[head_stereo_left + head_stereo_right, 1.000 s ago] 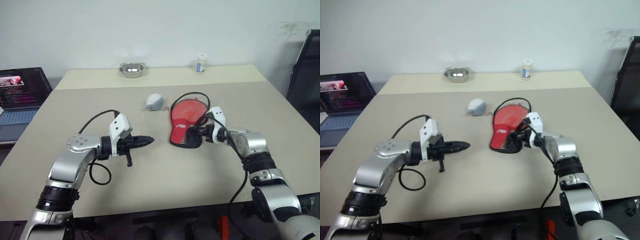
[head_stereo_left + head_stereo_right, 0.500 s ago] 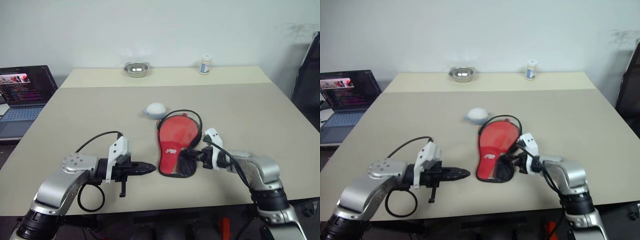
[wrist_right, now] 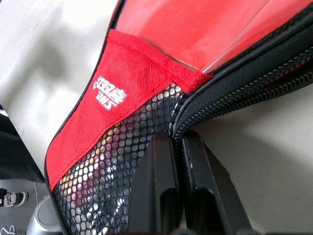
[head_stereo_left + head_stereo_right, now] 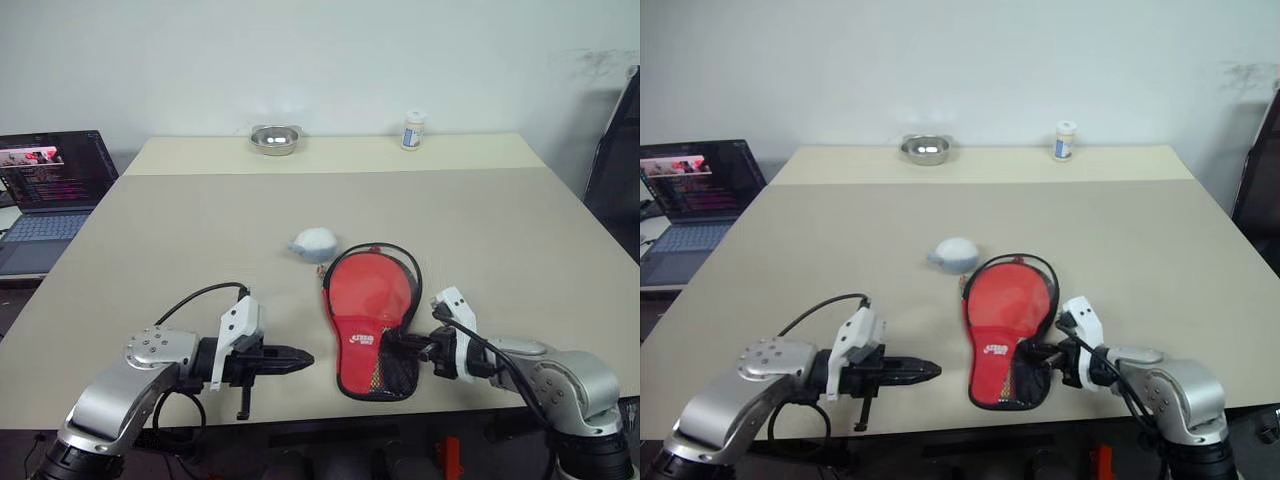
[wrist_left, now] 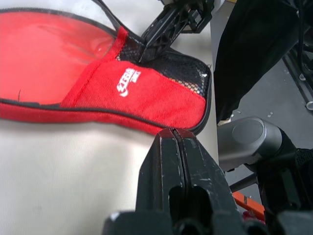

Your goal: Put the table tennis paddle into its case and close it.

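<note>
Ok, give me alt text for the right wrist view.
The right gripper is shut on the zip edge of the case, beside its black mesh pocket and red logo panel, on a beige table.

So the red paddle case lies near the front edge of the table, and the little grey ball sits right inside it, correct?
Not quite. The case does lie near the table's front edge, but the grey ball rests on the tabletop just beyond its round end, outside it. The left eye view shows this.
</note>
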